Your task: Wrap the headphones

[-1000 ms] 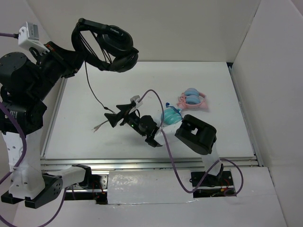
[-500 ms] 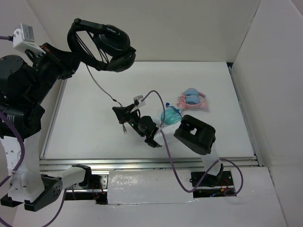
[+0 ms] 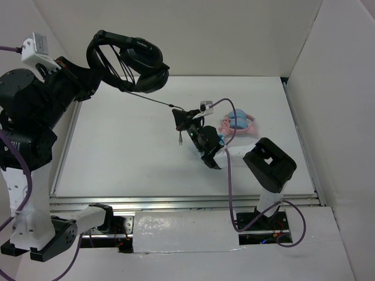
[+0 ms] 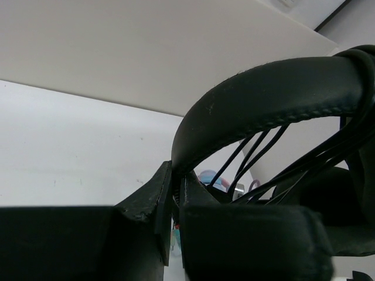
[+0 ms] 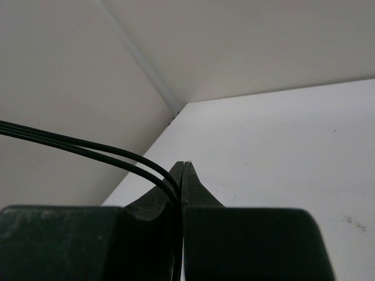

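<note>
Pulled taut now, the cable (image 3: 153, 100) runs from the headphones (image 3: 140, 58), aloft up-left of your right gripper (image 3: 180, 120), which has pinched it. Your left gripper (image 4: 174, 188) clamps the stiff headband. The cable looks thin, limp and slippery: hold it firmly near its free end.

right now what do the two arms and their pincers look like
Both arms are bulky black joint housings joined by white links: see the left arm and the right arm. A purple cable runs along each. The left pincer and right pincer are black and taper to thin tips.
</note>
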`<control>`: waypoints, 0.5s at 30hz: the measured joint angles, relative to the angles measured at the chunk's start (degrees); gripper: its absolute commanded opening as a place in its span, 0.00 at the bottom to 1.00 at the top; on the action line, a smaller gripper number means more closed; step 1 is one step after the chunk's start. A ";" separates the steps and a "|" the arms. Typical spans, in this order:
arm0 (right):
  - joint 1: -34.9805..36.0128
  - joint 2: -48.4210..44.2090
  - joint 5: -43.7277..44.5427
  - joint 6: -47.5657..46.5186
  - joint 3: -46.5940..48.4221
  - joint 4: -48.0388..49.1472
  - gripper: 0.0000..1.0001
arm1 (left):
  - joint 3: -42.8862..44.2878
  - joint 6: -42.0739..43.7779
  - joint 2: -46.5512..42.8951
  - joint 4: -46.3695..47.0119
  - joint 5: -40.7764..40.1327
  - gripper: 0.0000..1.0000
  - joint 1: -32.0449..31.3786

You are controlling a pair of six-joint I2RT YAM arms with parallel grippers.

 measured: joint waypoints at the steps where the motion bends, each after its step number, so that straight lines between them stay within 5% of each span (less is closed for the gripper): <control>1: -0.11 -0.31 -0.07 0.13 -0.39 -0.66 0.00 | -0.02 0.02 0.24 -0.02 -0.09 0.00 0.00; 15: -16.13 -12.26 -6.73 7.32 -6.99 -6.71 0.00 | -9.42 -0.31 0.66 -0.31 1.05 0.00 -0.46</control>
